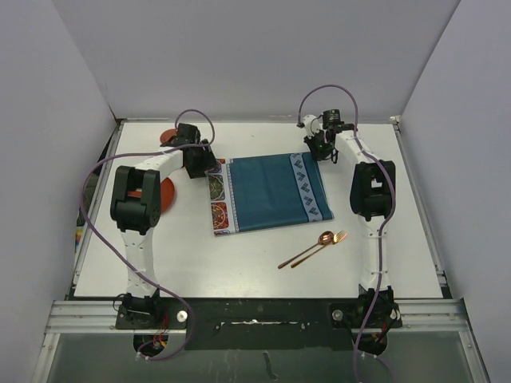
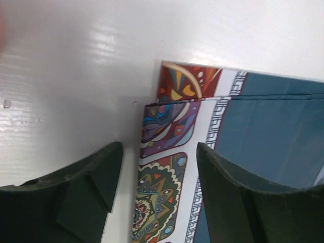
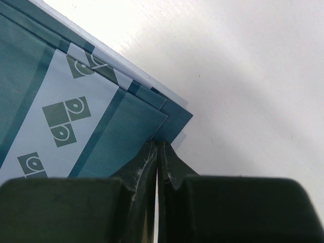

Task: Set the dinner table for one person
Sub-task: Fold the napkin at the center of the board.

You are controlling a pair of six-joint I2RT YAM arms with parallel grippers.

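The white dinner table [image 1: 239,267] carries a folded teal placemat [image 1: 267,191] at its middle. My left gripper [image 1: 201,163] is at the mat's far left corner. In the left wrist view its jaws stand apart either side of the mat's colourful patterned edge [image 2: 162,197], neither finger [image 2: 96,177] touching it. At the far right corner is my right gripper [image 1: 319,150]. Its fingertips [image 3: 149,152] are pressed together where the edges of the placemat [image 3: 101,131] layers run into them, pinching the corner. A copper spoon and fork [image 1: 315,247] lie near the mat's front right.
A red plate [image 1: 168,196] lies left of the mat, partly under my left arm. Another red dish [image 1: 168,136] sits at the far left behind the left gripper. Grey walls close in the table on three sides.
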